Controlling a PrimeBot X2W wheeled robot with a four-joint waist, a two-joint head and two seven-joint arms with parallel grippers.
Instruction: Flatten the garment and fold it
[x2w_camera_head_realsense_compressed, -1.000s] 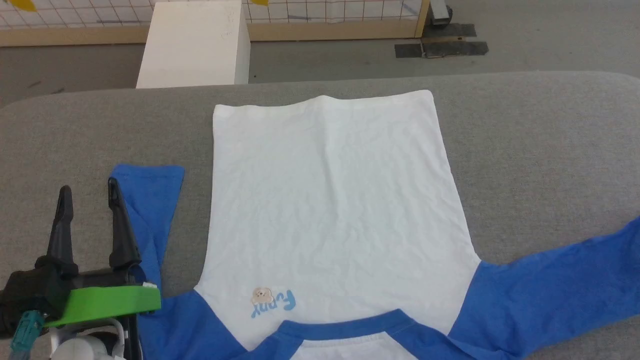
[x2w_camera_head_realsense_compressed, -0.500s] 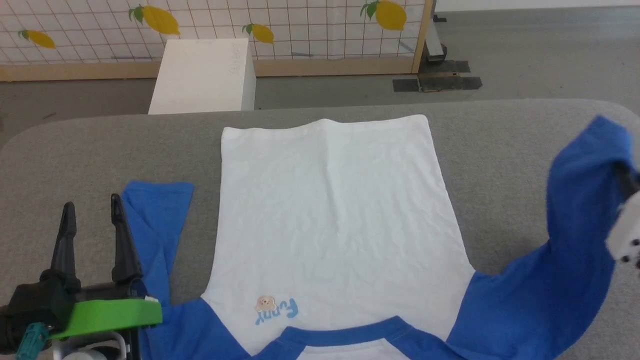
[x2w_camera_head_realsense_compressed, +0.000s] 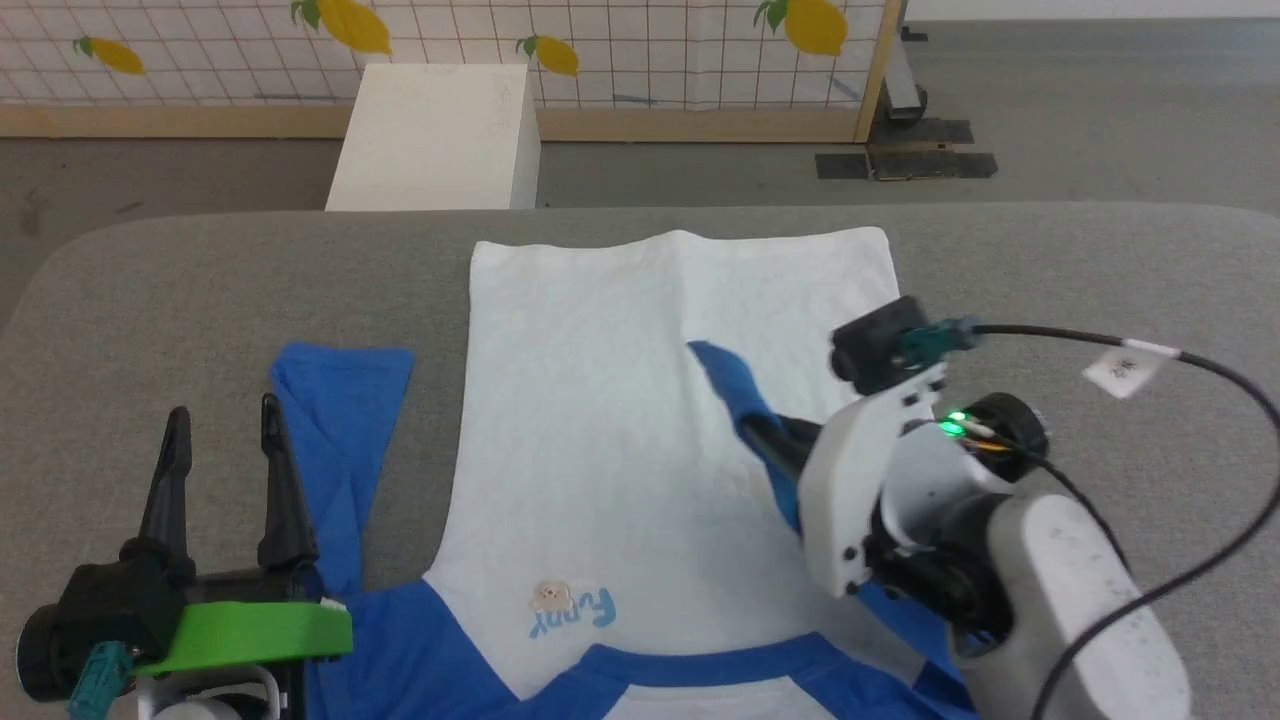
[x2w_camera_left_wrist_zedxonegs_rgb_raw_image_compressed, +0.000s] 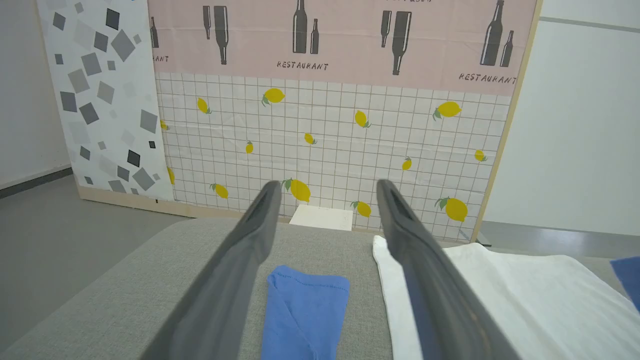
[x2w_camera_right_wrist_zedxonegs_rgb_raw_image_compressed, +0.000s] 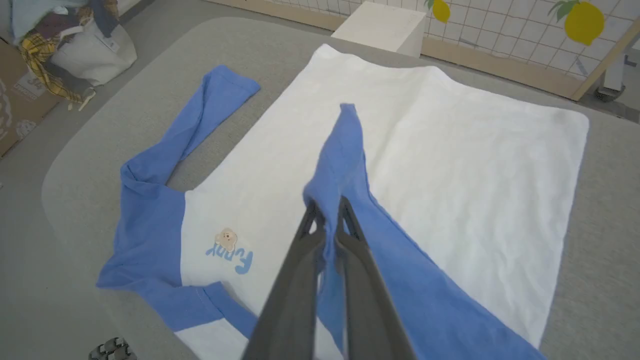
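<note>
One grey, woven-cloth worktop with rounded corners carries the garment, spread flat at its middle: crinkled white body, hem far, blue neckline near. Beyond the garment's hem stand a plain white box on smooth grey floor and a wood-framed screen of white grid printed with lemons. At the garment's left edge, the left claw hangs wide open and empty above the creased left sleeve. The right claw is pinched tight on the garment's right sleeve, held up across the white body.
</note>
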